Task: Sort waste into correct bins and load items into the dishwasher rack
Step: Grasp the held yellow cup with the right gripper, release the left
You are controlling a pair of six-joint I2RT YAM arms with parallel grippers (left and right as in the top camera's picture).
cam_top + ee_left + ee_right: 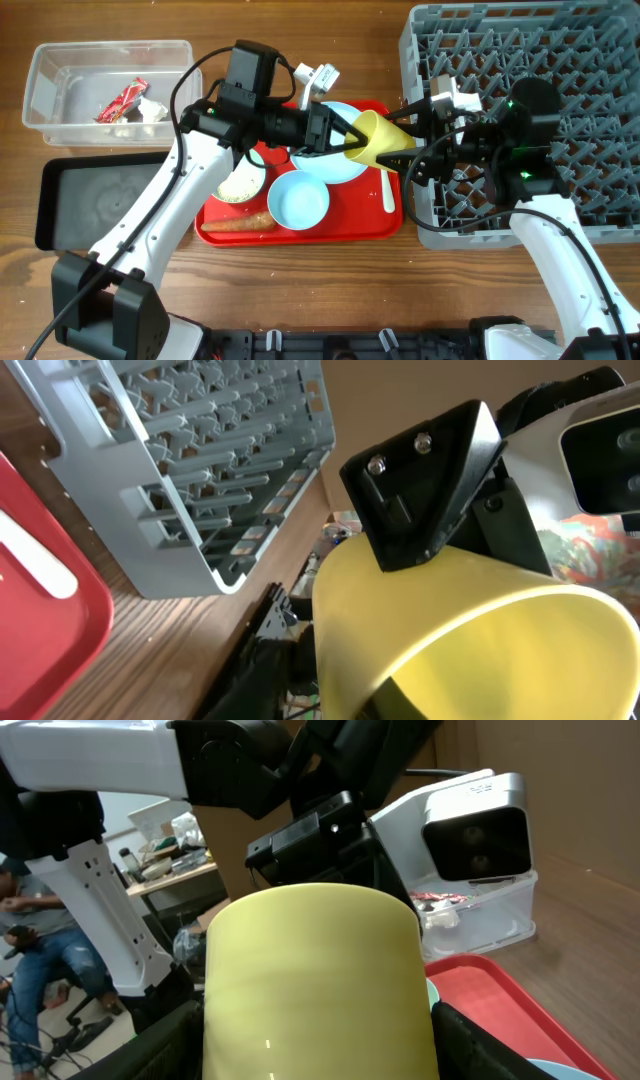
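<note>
Hanging between left end effector and right end effector: yellow cup.

No legible text anywhere (wrapper print too small to read).

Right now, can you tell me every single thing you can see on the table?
dishwasher rack: 1, grey, right.
clear tub: 1, see-through, top left.
wrapper: 1, red-and-white, in tub.
paper scrap: 1, white, in tub.
black tray: 1, black, left.
red tray: 1, red, middle.
plate: 1, pale blue, on red tray.
small bowl: 1, pale blue, on red tray.
green bowl: 1, pale green, on red tray.
crumbs: some, white, in green bowl.
carrot piece: 1, orange, on red tray.
spoon: 1, white, red tray's right edge.
yellow cup: 1, yellow, held in the air.
left end effector: 1, black, closing on the cup.
right end effector: 1, black, gripping the cup.
</note>
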